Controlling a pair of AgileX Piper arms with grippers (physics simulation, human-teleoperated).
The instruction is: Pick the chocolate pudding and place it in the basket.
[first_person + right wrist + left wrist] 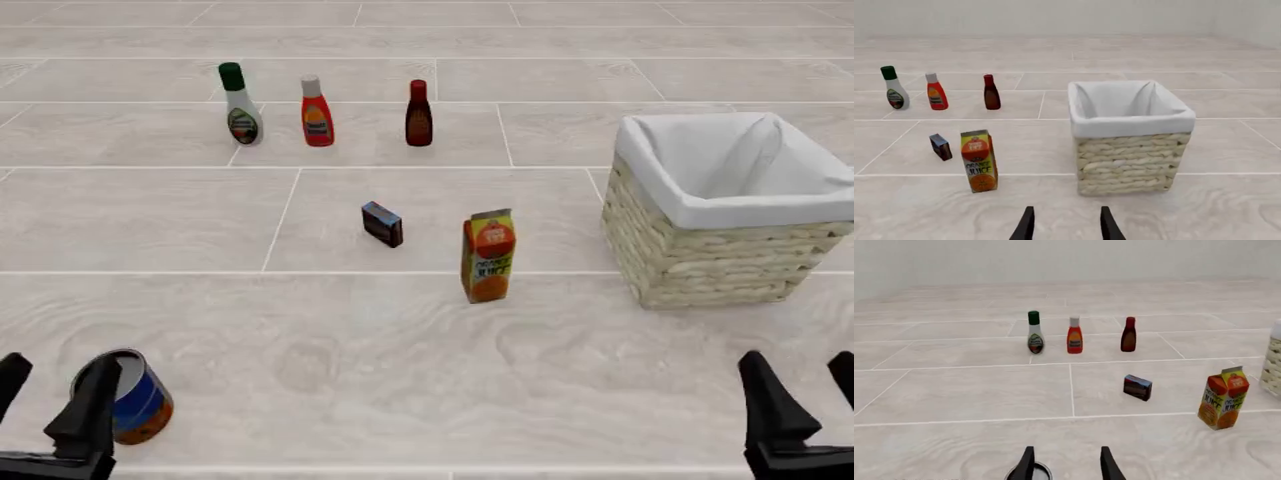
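Observation:
The chocolate pudding point(382, 224) is a small dark brown carton standing on the tiled surface mid-table, left of the orange juice carton; it also shows in the left wrist view point(1137, 387) and the right wrist view point(940, 146). The basket point(707, 262), pale wicker with a white liner, stands at the right point(1127, 160); only its edge point(1274, 365) shows in the left wrist view. My left gripper point(51, 400) point(1067, 456) is open at the near left, far from the pudding. My right gripper point(801, 388) point(1067, 216) is open at the near right, in front of the basket.
An orange juice carton point(489, 256) stands just right of the pudding. Three bottles line the far side: green-capped point(242, 105), orange-red point(316, 112), dark red-brown point(419, 114). A blue and orange can point(127, 395) sits beside my left gripper.

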